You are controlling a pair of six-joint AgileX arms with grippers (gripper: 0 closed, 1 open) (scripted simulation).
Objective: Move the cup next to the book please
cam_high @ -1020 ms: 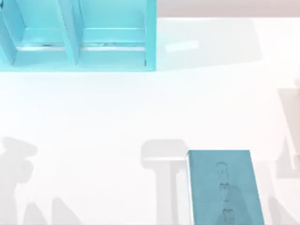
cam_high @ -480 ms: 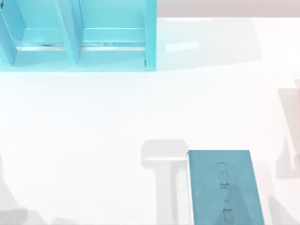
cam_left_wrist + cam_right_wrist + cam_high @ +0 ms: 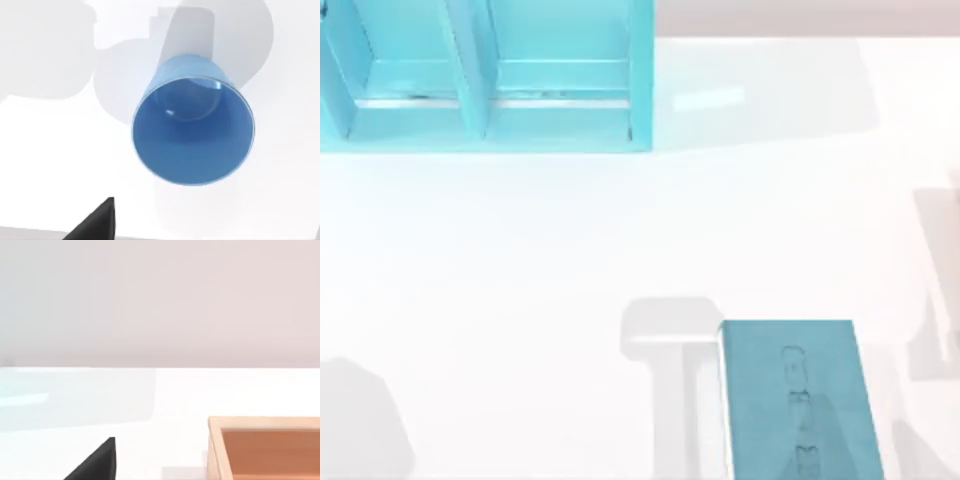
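From my left claw [image 3: 95,222] I see one dark fingertip, so I cannot tell how wide it stands; the cup [image 3: 193,127] sits upright on the white surface [image 3: 45,160] just beyond it, untouched. The book [image 3: 798,398] lies flat at the surface's near edge, right of middle, and the cyan shelf unit [image 3: 485,75] fills the far left corner.

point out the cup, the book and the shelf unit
cup [image 3: 192,150], left wrist view, inner wall.
book [image 3: 798,400], top view, middle of cover.
shelf unit [image 3: 640,70], top view, right side panel.

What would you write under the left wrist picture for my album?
Looking down into the open blue cup standing upright on the white table.
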